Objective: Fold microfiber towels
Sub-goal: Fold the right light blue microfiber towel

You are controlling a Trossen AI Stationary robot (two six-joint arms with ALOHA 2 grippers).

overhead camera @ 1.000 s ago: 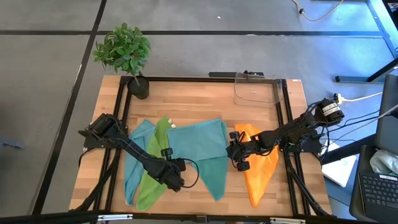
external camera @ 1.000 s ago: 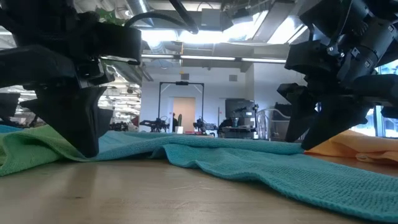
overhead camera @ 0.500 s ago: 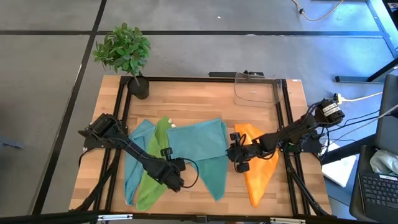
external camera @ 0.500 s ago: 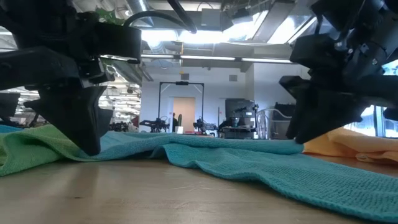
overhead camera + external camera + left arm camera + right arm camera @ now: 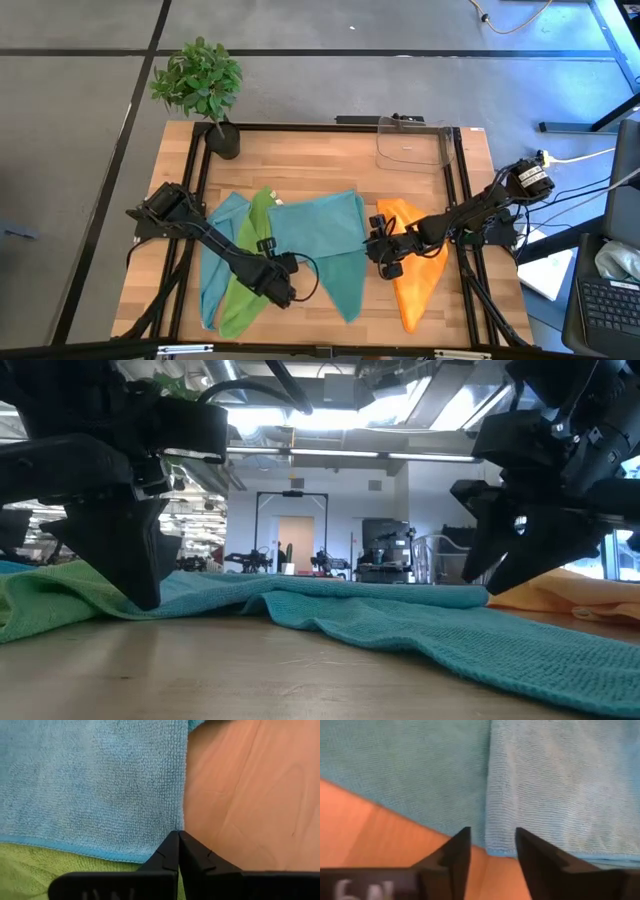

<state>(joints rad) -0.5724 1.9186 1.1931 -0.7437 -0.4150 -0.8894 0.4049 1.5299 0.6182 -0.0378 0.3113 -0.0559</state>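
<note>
A teal towel [image 5: 322, 245] lies spread in the table's middle, partly folded over itself. Its left part rests on a lime green towel [image 5: 243, 285], which lies beside a light blue towel [image 5: 215, 250]. An orange towel [image 5: 415, 270] lies to the right. My left gripper [image 5: 285, 292] is shut at the teal towel's near left corner, tips down at the table [image 5: 145, 600]. My right gripper [image 5: 376, 250] is open at the teal towel's right edge. Its fingers [image 5: 462, 837] stand on either side of the hem's corner [image 5: 495, 851]; I cannot tell if they touch it. My left gripper has its shut fingertips [image 5: 178, 836] on the teal towel's near left corner [image 5: 172, 822], coming steeply from above. The fingers hide the corner's very tip, so how much cloth lies between them does not show. The towel lies flat and slack on the green towel and the wood.
A potted plant [image 5: 205, 90] stands at the far left corner and a clear plastic bin [image 5: 412, 140] at the far right. Bare wood [image 5: 300, 160] runs along the far side. Black frame rails [image 5: 455, 200] border the table.
My right gripper narrowed its fingers about half a second ago and has opened them again to the same gap, staying at the teal towel's right edge. The towels lie as before.
</note>
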